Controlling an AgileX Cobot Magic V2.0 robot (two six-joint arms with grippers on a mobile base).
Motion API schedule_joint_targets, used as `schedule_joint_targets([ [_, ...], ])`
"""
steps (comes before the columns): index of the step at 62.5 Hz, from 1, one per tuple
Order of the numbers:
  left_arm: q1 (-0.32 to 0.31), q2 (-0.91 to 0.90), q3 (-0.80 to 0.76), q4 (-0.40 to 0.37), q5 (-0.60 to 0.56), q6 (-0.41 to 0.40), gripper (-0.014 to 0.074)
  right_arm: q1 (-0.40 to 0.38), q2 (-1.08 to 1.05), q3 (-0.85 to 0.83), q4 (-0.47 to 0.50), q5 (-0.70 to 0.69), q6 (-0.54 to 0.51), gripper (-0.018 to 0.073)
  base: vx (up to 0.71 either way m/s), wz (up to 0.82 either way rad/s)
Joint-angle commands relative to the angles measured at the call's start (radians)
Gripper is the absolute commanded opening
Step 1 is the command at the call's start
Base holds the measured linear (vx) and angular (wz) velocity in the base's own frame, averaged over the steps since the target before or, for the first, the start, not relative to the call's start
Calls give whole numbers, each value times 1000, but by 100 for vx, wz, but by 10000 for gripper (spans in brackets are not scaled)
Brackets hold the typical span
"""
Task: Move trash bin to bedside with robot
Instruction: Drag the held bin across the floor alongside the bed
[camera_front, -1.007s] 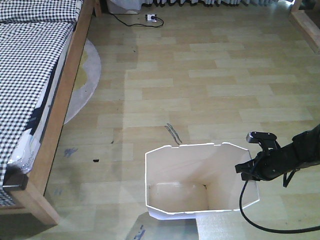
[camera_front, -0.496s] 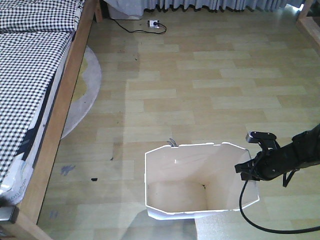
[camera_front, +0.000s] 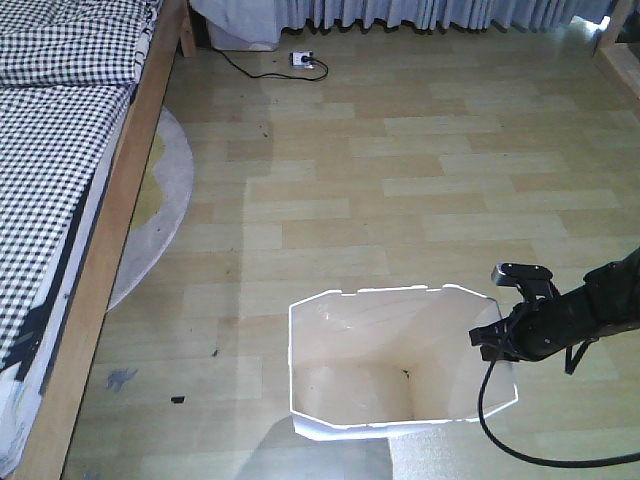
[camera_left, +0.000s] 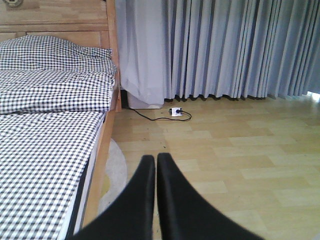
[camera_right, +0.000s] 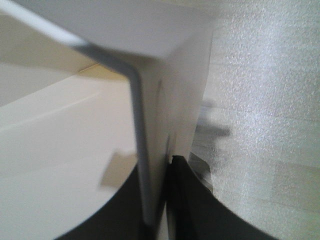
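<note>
The white trash bin (camera_front: 370, 335) stands low in the front view, its cream inside facing up. My right gripper (camera_front: 497, 340), black with a trailing cable, is shut on the bin's right rim. In the right wrist view the bin wall (camera_right: 75, 135) is pinched between the right gripper's (camera_right: 160, 165) black fingers. The bed (camera_front: 50, 130) with checkered bedding and a light wooden frame runs along the left, apart from the bin. My left gripper (camera_left: 156, 159) is shut on nothing, pointing along the floor beside the bed (camera_left: 45, 130).
A round pale rug (camera_front: 150, 220) lies partly under the bed. A white power strip with a black cable (camera_front: 303, 62) lies on the floor near the grey curtains (camera_left: 225, 50). A wooden furniture leg (camera_front: 615, 40) shows at the top right.
The floor, rug and bed have slid down in the front view, and the bed's foot corner has left the frame. The bin and right gripper keep their place in the frame.
</note>
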Motion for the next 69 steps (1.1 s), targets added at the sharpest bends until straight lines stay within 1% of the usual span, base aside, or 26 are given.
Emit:
schedule_joint_targets([
  [1,-2,-14,19,-8,-78,-6,-6,-5,-77,-15,43,174,-2,-5,23,-6],
  [69,-2,-14,19,-8,-78,-6,-6,-5,-77,-15,43,170,-2,-5,24,-6],
])
